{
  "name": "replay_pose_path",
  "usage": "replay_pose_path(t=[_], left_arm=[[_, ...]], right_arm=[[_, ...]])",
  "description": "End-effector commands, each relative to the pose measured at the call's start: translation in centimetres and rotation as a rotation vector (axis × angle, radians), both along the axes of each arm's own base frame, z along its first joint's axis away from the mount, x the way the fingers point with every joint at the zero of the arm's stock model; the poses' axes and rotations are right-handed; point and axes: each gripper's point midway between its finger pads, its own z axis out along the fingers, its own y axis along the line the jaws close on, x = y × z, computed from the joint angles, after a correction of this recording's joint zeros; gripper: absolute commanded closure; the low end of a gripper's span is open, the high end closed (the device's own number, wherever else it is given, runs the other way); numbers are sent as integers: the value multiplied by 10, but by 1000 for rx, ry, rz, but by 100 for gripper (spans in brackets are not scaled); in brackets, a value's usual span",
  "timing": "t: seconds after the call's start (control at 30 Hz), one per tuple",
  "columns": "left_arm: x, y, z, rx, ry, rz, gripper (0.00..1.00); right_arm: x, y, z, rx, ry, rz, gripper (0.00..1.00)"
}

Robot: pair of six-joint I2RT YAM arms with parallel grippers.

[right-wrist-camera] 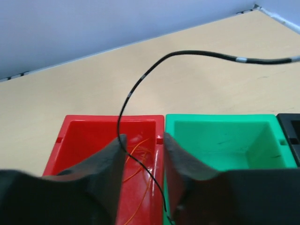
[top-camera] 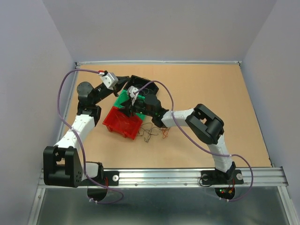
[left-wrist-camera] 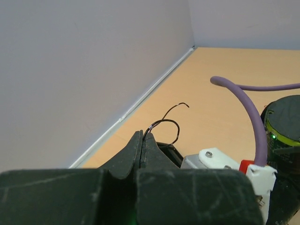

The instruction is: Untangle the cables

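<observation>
The cables (top-camera: 152, 131) lie mostly as a loose curly bundle on the worktop (top-camera: 211, 93), just beside the red bin (right-wrist-camera: 84, 136). A few orange strands (right-wrist-camera: 138, 164) are inside that bin. One black cable (right-wrist-camera: 140, 82) is lifted clear and arcs through the air above the bins.

The left gripper (left-wrist-camera: 142, 137) is pressed together on one end of this black cable, with only a short curl sticking out past the tips. The right gripper (right-wrist-camera: 143, 138) stands apart over the wall between the red bin and the green bin (right-wrist-camera: 220, 140), and the cable merely runs through the gap, touching one finger. Where its lower end goes cannot be seen.

The main risk is probably that loose pass. Nothing pins the cable there, so any sideways pull could let it slide out and drop among the orange strands, tangling it again. The left hold is close to the cable's end, so a tug might strip it free. If the hidden end is caught in the bundle, pulling harder would likely drag the bundle along or snag it on a bin rim.
</observation>
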Motion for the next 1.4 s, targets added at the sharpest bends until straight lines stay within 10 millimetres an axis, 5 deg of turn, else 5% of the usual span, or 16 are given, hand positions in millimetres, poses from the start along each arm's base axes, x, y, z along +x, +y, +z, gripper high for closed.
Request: replay_pose_path(t=[0.0, 0.2, 0.7, 1.07, 1.37], left_arm=[[-14, -1, 19, -9, -81, -28, 100], [-8, 1, 9, 5, -77, -8, 100], [8, 7, -25, 27, -6, 17, 100], [1, 5, -47, 119, -6, -15, 100], [15, 14, -56, 187, 78, 39, 100]], right_arm=[[19, 10, 42, 103, -89, -70, 63], [32, -1, 32, 112, -45, -171, 99], [61, -47, -34, 25, 92, -259, 99], [74, -50, -59, -63, 188, -233, 99], [61, -49, -93, -211, 340, -188, 99]])
